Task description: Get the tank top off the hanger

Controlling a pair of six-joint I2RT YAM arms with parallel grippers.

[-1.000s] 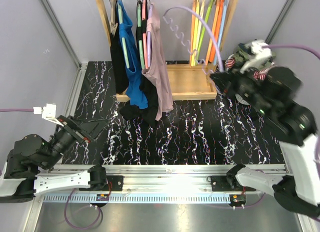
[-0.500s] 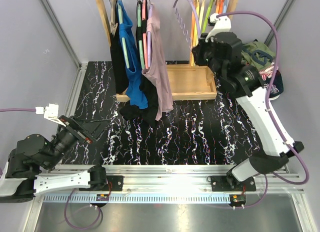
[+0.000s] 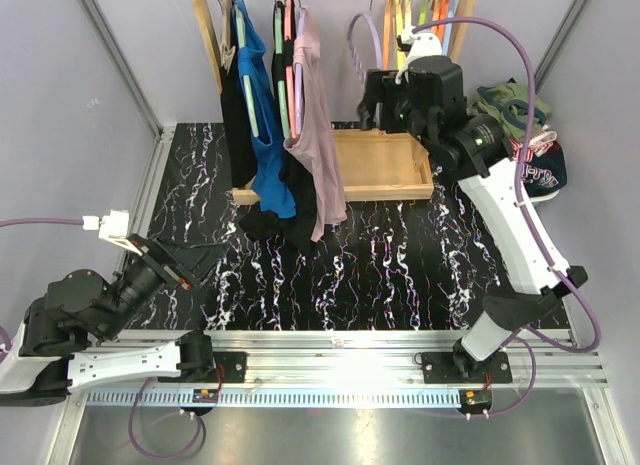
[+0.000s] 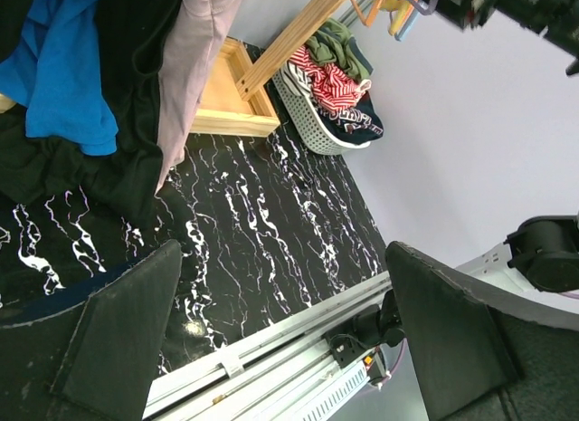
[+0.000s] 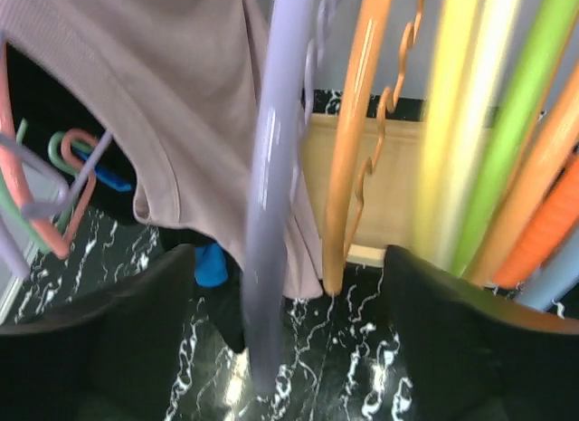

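Several tank tops hang on hangers from the wooden rack's rail: a mauve one (image 3: 316, 135) (image 5: 172, 113) (image 4: 194, 68), a blue one (image 3: 262, 115) (image 4: 63, 68) and black ones (image 3: 238, 115). My right gripper (image 3: 369, 101) (image 5: 289, 335) is up at the rail, right of the mauve top, and it is open. A blurred, empty lilac hanger (image 3: 360, 33) (image 5: 271, 213) hangs loose between its fingers. My left gripper (image 3: 183, 261) (image 4: 285, 326) is open and empty, raised at the front left, far from the rack.
Empty orange, yellow and green hangers (image 3: 420, 20) (image 5: 470, 122) hang at the rail's right end. The rack's wooden base tray (image 3: 385, 165) lies under them. A basket of clothes (image 3: 525, 135) (image 4: 335, 86) stands at the right wall.
My right arm swung from the basket at the right over to the rail with the lilac hanger, and its jaws opened off it. The left arm barely moved.
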